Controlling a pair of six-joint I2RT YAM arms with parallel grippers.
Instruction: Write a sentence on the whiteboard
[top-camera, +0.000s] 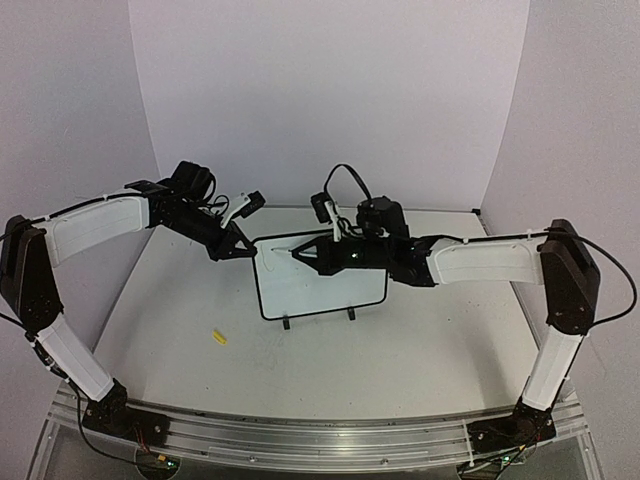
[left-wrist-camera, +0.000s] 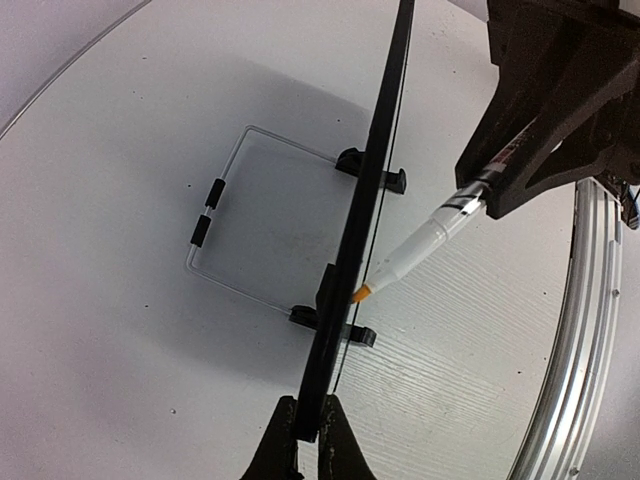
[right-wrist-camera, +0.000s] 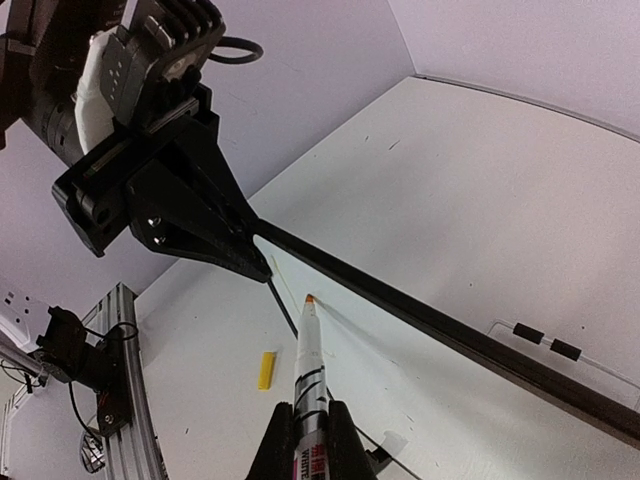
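The whiteboard (top-camera: 330, 290) stands upright on two black feet at the table's middle. My left gripper (top-camera: 247, 250) is shut on the top left corner of its black frame (left-wrist-camera: 375, 150); in the left wrist view the jaws (left-wrist-camera: 307, 440) pinch the edge-on frame. My right gripper (top-camera: 312, 255) is shut on a white marker (right-wrist-camera: 312, 360) in front of the board's face (right-wrist-camera: 430, 370). The marker's orange tip (right-wrist-camera: 310, 298) is at the board's upper left part, and it also shows in the left wrist view (left-wrist-camera: 361, 295). Only a faint thin stroke (right-wrist-camera: 286, 280) shows by the tip; no sentence can be read.
A small yellow cap (top-camera: 219, 338) lies on the table to the front left of the board and also shows in the right wrist view (right-wrist-camera: 266, 369). A thin wire stand (left-wrist-camera: 215, 210) props the board from behind. An aluminium rail (top-camera: 320, 440) runs along the near edge.
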